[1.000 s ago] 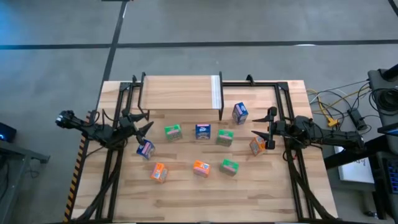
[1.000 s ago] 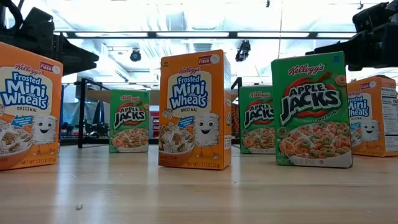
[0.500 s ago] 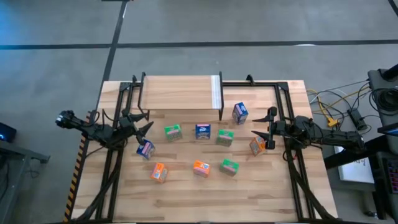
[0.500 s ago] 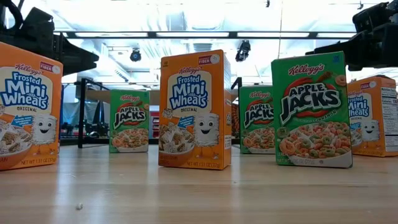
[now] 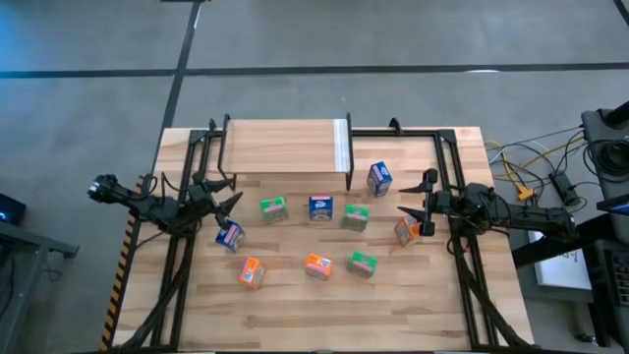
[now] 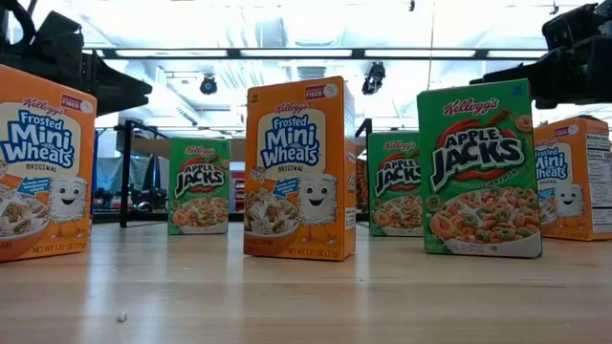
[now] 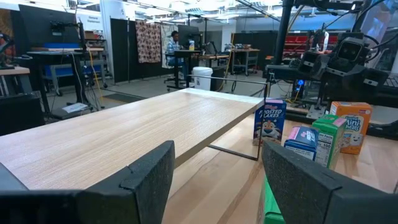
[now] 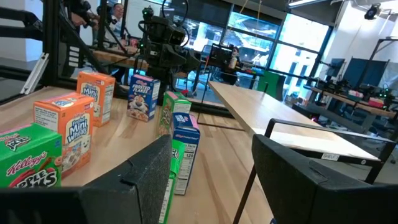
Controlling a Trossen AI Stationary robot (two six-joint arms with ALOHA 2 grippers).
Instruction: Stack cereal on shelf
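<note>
The shelf [image 5: 285,146], a light-wood board on thin black legs with a pale strip [image 5: 341,146] at its right end, stands at the table's far side. Several small cereal boxes stand upright on the tabletop in front of it: green [image 5: 273,207], blue [image 5: 320,207], blue [image 5: 379,178], orange [image 5: 316,265], among others. My left gripper [image 5: 232,193] hovers open at the table's left, beside a blue box [image 5: 229,236]. My right gripper [image 5: 415,197] hovers open at the right, just above an orange box [image 5: 406,231]. Both point level toward the table's middle, with nothing between the fingers [image 7: 149,180] [image 8: 149,174].
Black metal frames [image 5: 452,177] run along both sides of the table, carrying the arms. Cables and equipment [image 5: 550,182] lie off the right edge. The near strip of the tabletop [image 5: 324,315] is bare wood. People sit at desks in the room beyond [image 7: 174,40].
</note>
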